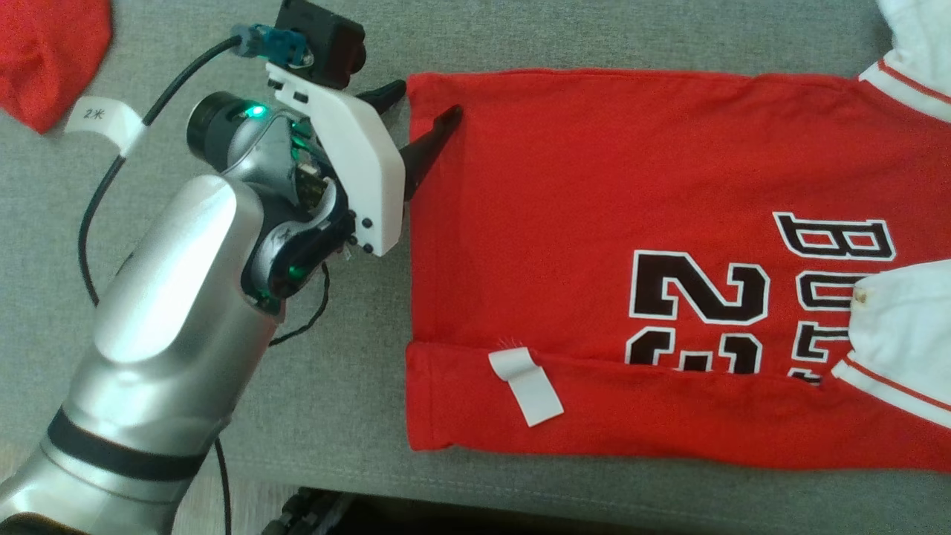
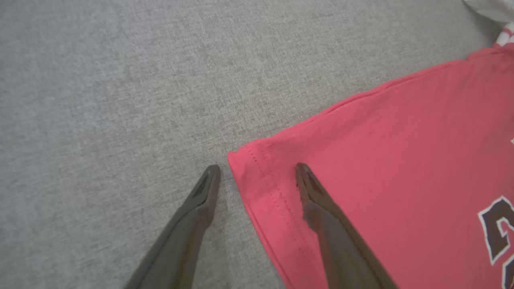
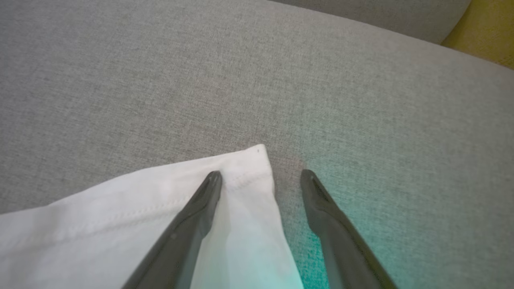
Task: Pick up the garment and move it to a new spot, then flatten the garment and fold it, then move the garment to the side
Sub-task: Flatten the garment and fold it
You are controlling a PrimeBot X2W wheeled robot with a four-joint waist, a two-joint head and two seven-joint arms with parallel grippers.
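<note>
A red jersey [image 1: 594,223] with black-and-white numbers and white sleeves lies flat on the grey cushion, its near edge folded over with a white tag [image 1: 525,385] on it. My left gripper [image 1: 420,104] is open at the jersey's far left corner, one finger on the cushion, the other over the red hem [image 2: 277,188]. In the left wrist view that gripper [image 2: 257,170] straddles the corner. My right gripper [image 3: 261,176] is open at a white sleeve's corner [image 3: 241,176], one finger over the sleeve, the other over bare cushion.
Another red cloth [image 1: 44,52] lies at the far left corner of the grey cushion [image 1: 334,416]. A black cable [image 1: 89,223] loops beside my left arm. The cushion's front edge runs along the bottom of the head view.
</note>
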